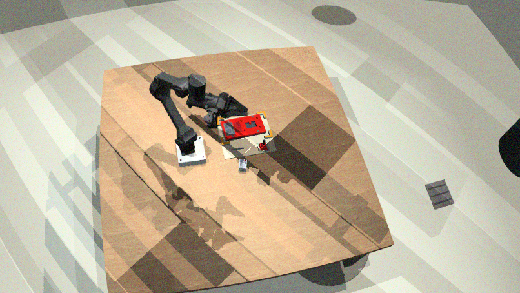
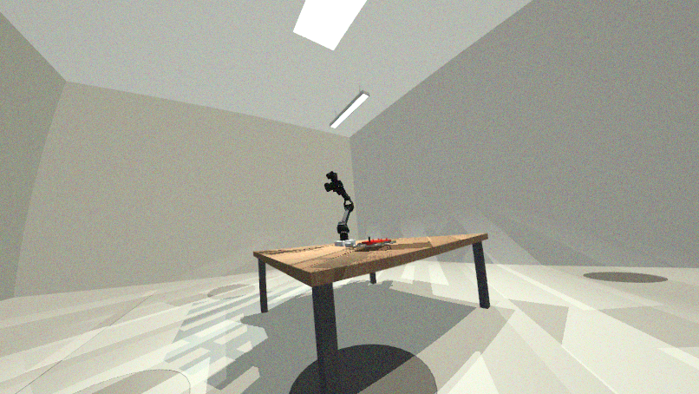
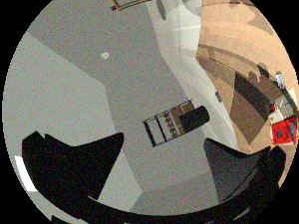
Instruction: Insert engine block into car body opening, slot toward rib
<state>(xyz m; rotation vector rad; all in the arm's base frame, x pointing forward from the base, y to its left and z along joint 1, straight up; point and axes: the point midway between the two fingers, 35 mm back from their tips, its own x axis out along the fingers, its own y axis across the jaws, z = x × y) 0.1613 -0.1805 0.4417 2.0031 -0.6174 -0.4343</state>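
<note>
The red car body (image 1: 242, 128) (image 2: 374, 240) (image 3: 285, 131) lies flat on a pale mat (image 1: 231, 153) with orange corner marks. A dark rectangular opening (image 1: 250, 124) shows in its top, and a grey part sits at its left end. A small grey and white block (image 1: 242, 164), which looks like the engine block, lies on the table just in front of the mat. My gripper (image 1: 238, 108) (image 2: 331, 184) (image 3: 165, 140) is open and empty. It hangs high above the table, behind the body's left end, and faces sideways into the room.
A small red piece (image 1: 262, 146) stands on the mat's front right corner. The arm's white base (image 1: 191, 154) stands left of the mat. The wooden table (image 1: 291, 218) (image 2: 342, 261) reaches far toward the front.
</note>
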